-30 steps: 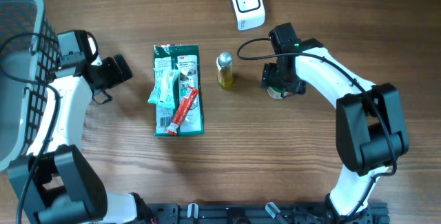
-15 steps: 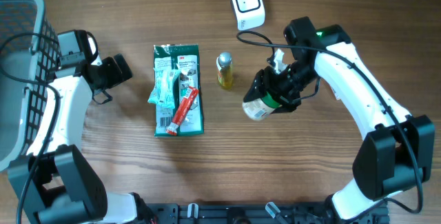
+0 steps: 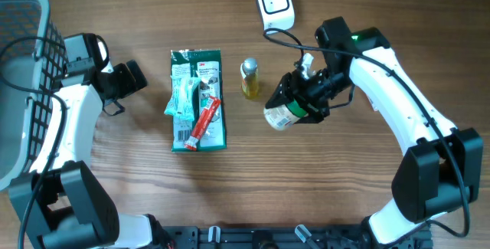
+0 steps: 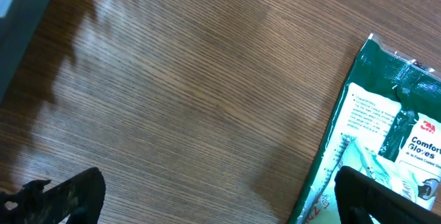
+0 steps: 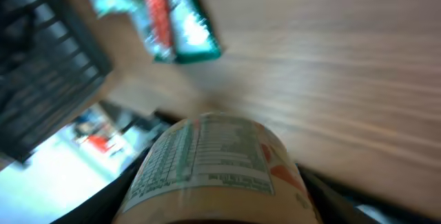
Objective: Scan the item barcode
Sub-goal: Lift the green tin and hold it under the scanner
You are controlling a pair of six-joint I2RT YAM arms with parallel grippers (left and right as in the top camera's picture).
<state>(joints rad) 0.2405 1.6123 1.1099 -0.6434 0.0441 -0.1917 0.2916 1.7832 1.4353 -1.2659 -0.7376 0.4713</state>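
My right gripper [image 3: 301, 102] is shut on the item, a jar [image 3: 280, 116] with a white printed label and an orange lower part. It holds the jar tilted above the table, just right of a small yellow bottle [image 3: 249, 78]. In the right wrist view the jar [image 5: 213, 176] fills the space between the fingers of the right gripper [image 5: 215, 207], with a table of print facing the camera; no barcode shows. The white scanner [image 3: 274, 4] stands at the back, above the jar. My left gripper [image 3: 132, 79] [image 4: 222, 203] is open over bare wood, left of a green package [image 3: 197, 99].
The green package [image 4: 393, 134] carries a pale blue pack and a red tube [image 3: 205, 120]. A dark wire basket [image 3: 21, 80] stands at the far left edge. The scanner's cable runs off the back edge.
The right arm has lifted the jar off the table from right of the yellow bottle, tipped it over and carried it left and toward the front. The left arm has not moved.
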